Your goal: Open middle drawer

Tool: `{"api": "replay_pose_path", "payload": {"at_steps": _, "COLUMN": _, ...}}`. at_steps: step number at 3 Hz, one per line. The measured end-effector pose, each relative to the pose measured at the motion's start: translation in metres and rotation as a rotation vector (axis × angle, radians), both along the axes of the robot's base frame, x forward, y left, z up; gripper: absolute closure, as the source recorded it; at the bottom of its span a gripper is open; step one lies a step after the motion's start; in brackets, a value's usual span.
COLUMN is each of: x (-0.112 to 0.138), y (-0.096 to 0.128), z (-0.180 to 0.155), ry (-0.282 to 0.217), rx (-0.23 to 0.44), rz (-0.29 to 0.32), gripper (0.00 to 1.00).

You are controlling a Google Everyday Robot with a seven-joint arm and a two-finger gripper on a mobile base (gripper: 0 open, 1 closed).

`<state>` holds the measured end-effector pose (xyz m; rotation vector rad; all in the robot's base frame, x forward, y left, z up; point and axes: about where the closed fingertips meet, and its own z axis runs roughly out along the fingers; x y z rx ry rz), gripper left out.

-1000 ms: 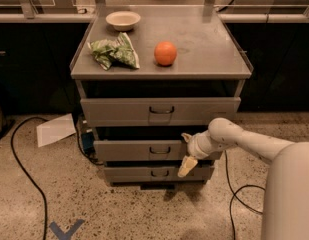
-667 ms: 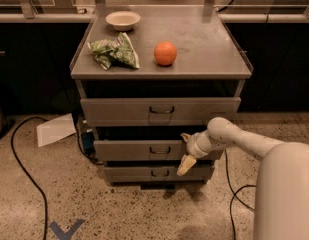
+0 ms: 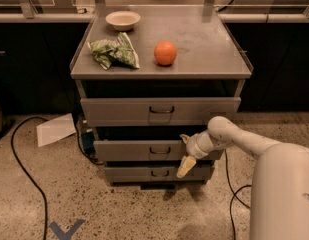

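Observation:
The grey metal cabinet has three drawers. The middle drawer has a small dark wire handle at its centre, with a dark gap above its front. My gripper is in front of the middle drawer's front, just right of the handle. It is open and holds nothing, with one pale fingertip pointing down over the bottom drawer's top edge and the other up by the middle drawer's upper edge. My white arm reaches in from the right.
The taller top drawer and the bottom drawer have similar handles. On the cabinet top lie an orange, a green bag and a white bowl. A paper sheet and a black cable lie on the floor at the left.
The gripper and the drawers have not visibly moved. My white body at the right edge has come slightly further into view.

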<state>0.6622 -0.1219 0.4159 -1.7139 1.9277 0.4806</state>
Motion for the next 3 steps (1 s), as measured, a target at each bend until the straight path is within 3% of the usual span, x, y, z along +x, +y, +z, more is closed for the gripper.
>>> {"api": "replay_pose_path", "payload": {"at_steps": 2, "x": -0.068, "y": 0.008, "z": 0.056, "ry": 0.109, "rx": 0.063, "rz": 0.014, "gripper": 0.00}}
{"api": "replay_pose_path", "payload": {"at_steps": 3, "x": -0.073, "y": 0.009, "z": 0.059, "ry": 0.113, "rx": 0.061, "rz": 0.020, "gripper": 0.00}}
